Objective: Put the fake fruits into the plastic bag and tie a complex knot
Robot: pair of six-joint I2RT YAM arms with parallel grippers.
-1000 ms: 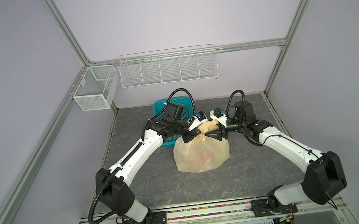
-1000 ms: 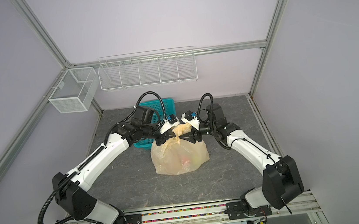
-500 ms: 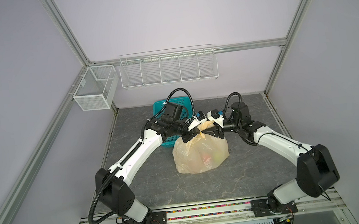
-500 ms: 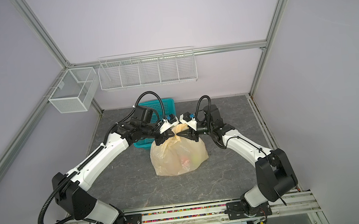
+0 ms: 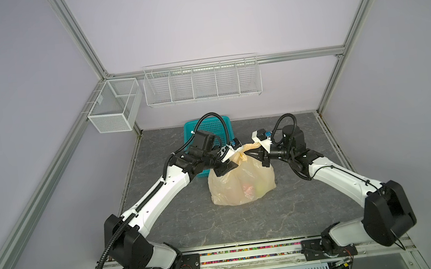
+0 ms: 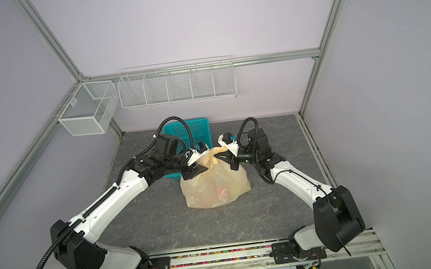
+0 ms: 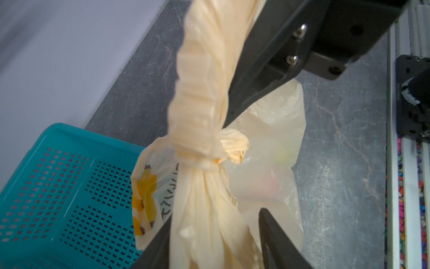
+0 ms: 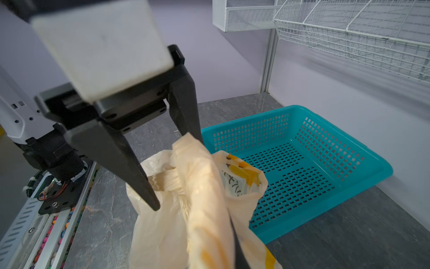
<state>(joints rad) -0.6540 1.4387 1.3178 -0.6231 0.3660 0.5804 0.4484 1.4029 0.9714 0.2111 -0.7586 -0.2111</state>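
Basket [image 5: 188, 128]: teal, holed, sitting at the back left of the table [image 5: 246, 227]. No fruit shows in it in the right wrist view.
Left gripper [image 5: 227, 166]: jaws apart. The left handle [image 7: 204, 221] lies between them, loose and not pinched.
Knot [image 7: 209, 160]: a single bunched twist where the two handles cross above the bag's mouth. A short crumpled end sticks out sideways. It looks like one turn only, so the complex knot seems unfinished.
Bag [image 5: 241, 184]: stands on the table mid-scene, just beside the basket, slumped but upright, its neck gathered up to the knot.
Fruits [image 5: 250, 190]: inside the bag, showing as pink and green blurs through the film. They cannot be counted.
Right gripper [image 5: 250, 155]: jaws together, clamped on the right handle [image 8: 209, 233], which runs taut from the knot into the fingers.
Risk, one-sided pull: only the right side has a grip. Any tug from there would likely drag or tip the whole bag to the right rather than tighten the twist.
Risk, lost handle: the left handle could slide out of the parted jaws and flop down, and regrasping limp film is fiddly.
Risk, knot slipping: a single turn in slick plastic may loosen once the tension drops.
Risk, tearing: the film is thin, so a sharp pull at the clamped spot could stretch or rip the handle.
Risk, shifting load: the fruits can roll inside and pull the neck off line during the next wrap.
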